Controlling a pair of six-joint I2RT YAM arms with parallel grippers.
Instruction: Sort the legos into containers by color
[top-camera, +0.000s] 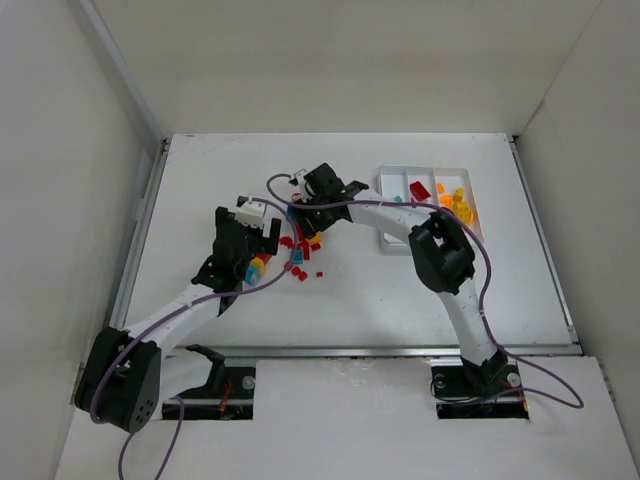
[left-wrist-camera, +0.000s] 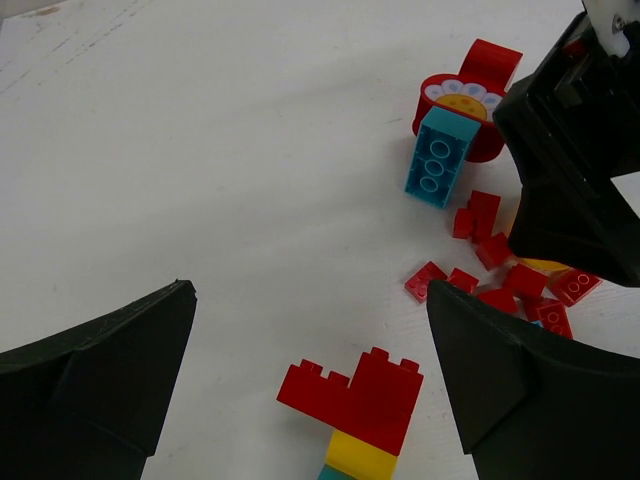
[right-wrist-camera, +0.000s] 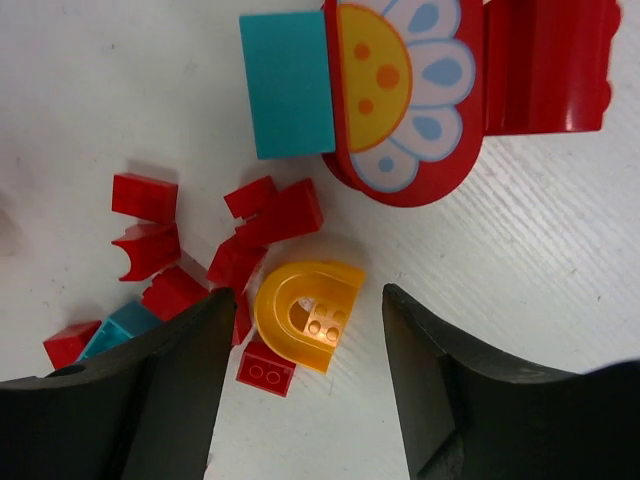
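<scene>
The legos lie in a loose pile (top-camera: 300, 255) at mid-table: small red bricks (right-wrist-camera: 150, 225), a teal brick (right-wrist-camera: 288, 85) and a round red flower piece (right-wrist-camera: 405, 95). My right gripper (right-wrist-camera: 308, 295) stands open low over the pile, its fingers either side of a yellow arch piece (right-wrist-camera: 308, 312) without touching it. My left gripper (left-wrist-camera: 310, 300) is wide open above a stack of red bricks (left-wrist-camera: 355, 395) on a yellow one (left-wrist-camera: 360, 455). The containers are compartments of a white tray (top-camera: 390, 175) at the back right, holding a red piece (top-camera: 418, 187) and several orange-yellow ones (top-camera: 458, 207).
The right gripper's black body (left-wrist-camera: 575, 170) sits close to the right of the left gripper's view, beside the teal brick (left-wrist-camera: 437, 155). White walls enclose the table (top-camera: 350, 310) on three sides. The right arm's elbow (top-camera: 440, 250) overhangs the tray's near end.
</scene>
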